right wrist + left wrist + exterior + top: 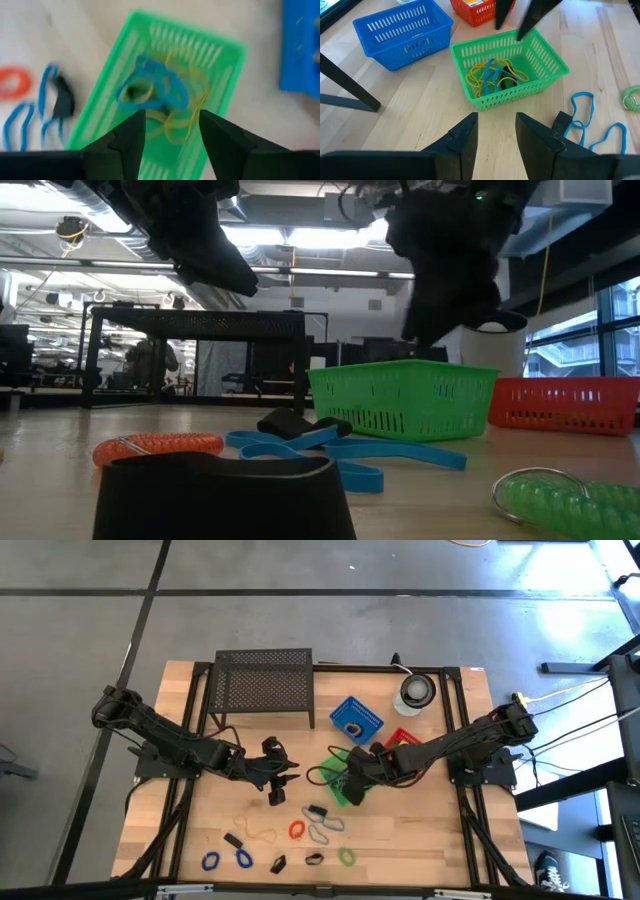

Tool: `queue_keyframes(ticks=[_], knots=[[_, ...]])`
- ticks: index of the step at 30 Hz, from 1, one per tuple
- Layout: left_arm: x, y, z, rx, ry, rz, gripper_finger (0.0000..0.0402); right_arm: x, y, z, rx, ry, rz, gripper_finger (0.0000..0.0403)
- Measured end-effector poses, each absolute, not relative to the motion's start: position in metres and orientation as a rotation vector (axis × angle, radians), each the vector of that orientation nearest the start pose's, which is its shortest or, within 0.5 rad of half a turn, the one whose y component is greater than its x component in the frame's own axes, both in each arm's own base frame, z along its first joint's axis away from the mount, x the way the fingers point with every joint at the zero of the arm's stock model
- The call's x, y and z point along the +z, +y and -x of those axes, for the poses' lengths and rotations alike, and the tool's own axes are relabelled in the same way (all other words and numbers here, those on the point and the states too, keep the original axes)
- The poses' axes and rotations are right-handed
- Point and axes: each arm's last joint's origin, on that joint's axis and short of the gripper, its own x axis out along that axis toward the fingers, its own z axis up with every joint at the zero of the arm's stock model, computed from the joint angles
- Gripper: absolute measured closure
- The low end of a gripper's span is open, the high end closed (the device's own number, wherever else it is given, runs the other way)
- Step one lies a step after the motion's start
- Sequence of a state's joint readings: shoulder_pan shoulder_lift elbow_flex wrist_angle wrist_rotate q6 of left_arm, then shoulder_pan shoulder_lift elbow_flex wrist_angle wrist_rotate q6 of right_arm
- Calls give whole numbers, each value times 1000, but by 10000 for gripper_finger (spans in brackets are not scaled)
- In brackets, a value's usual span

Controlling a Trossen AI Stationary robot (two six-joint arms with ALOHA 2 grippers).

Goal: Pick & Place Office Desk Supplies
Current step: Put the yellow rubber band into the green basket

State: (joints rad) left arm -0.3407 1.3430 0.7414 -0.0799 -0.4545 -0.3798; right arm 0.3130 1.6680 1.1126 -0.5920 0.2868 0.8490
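Note:
A green basket (515, 93) (334, 763) holds blue and yellow loops (491, 73) (156, 91) and a small black piece. My right gripper (171, 131) (352, 790) hangs open just above this basket, nothing between its fingers. My left gripper (496, 134) (276, 792) stands open above bare table to the basket's left, also with nothing in it. On the near half of the table lie loose supplies: a red loop (297, 830), blue loops (326, 825), a tan loop (256, 834), a green loop (346, 857) and black clips (234, 840).
A blue basket (356, 718) and a red basket (402, 736) stand behind the green one. A black mesh rack (263, 688) is at the far left, a round white and grey object (415, 692) at the far right. Two more blue loops (226, 860) lie near the front edge.

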Motion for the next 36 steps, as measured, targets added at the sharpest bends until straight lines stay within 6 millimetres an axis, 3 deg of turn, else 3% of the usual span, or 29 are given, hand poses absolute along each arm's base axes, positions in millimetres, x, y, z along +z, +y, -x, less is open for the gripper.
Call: queue_keyframes(ticks=[8,13,17,28,36], knots=[[212,-78,-258,219,602,77,276,199,118,-301,-148,1226,-560,229],[212,-78,-258,219,601,76,276,199,136,-293,-100,1240,-520,244],[212,-78,-258,219,601,76,277,192,144,-291,-189,1187,-414,256],[213,-78,-258,218,597,80,277,168,134,-296,-307,1262,-333,279],[213,-78,-258,218,596,80,276,168,121,-299,-398,1209,-215,295]])
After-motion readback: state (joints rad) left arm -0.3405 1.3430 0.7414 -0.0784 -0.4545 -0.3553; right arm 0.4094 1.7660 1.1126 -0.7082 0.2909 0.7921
